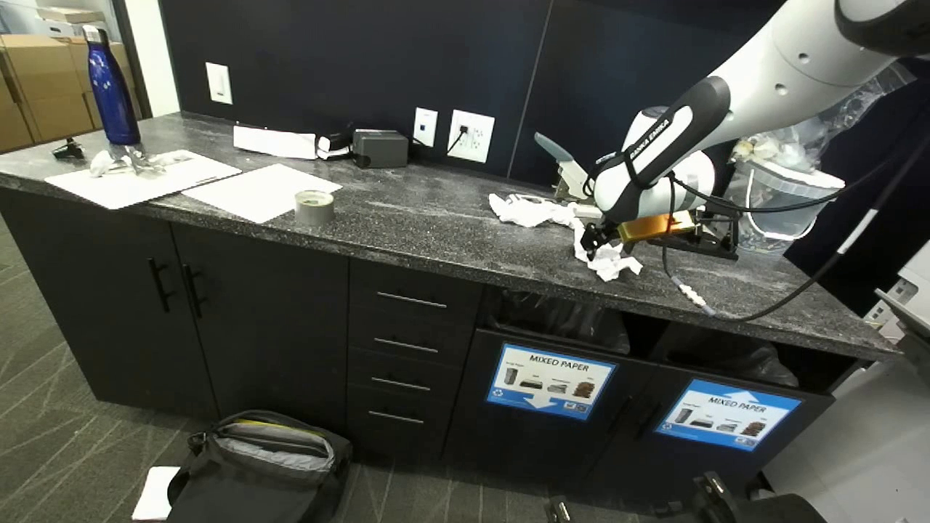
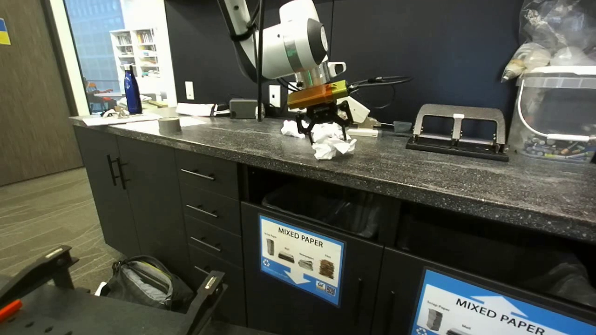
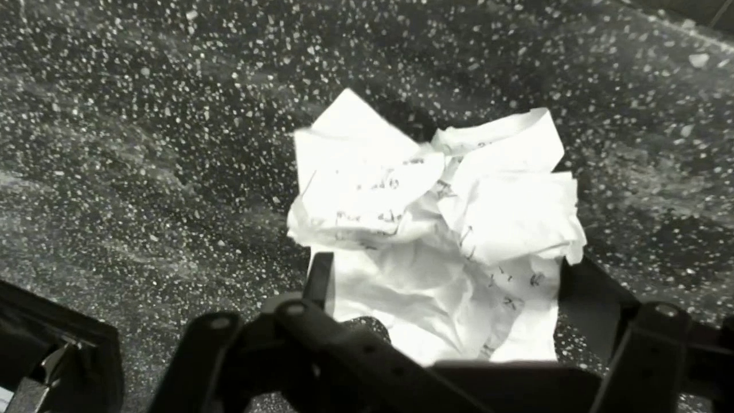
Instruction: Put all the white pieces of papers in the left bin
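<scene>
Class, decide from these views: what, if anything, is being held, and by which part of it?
Nothing seems held: the gripper stands open, its fingers on either side of crumpled white paper that lies on the speckled counter.

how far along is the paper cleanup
Done: nothing confirmed; no paper shows in the left bin, its inside mostly hidden. In hand: the open end effector straddles a crumpled paper, no grip yet. Left: binning that, more white paper behind it, and perhaps the flat sheets on the counter.
</scene>
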`<state>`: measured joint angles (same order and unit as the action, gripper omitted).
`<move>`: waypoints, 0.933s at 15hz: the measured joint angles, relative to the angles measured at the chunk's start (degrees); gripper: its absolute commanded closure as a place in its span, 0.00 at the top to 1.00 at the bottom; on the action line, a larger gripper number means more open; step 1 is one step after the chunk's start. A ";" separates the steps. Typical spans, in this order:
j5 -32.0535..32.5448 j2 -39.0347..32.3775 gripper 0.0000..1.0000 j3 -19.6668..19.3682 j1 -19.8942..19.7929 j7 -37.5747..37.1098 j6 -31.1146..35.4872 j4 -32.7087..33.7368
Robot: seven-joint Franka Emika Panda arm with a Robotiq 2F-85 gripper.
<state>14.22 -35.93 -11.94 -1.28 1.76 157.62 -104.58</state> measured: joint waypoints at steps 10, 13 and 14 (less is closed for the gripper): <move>-3.69 -5.19 0.32 2.83 -3.51 0.02 -5.90 7.50; -3.83 -5.29 0.12 3.23 -3.52 0.02 -7.13 8.27; -3.89 -5.30 0.10 3.39 -3.52 0.03 -7.62 8.42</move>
<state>10.33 -41.24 -8.56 -4.80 1.79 150.00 -96.16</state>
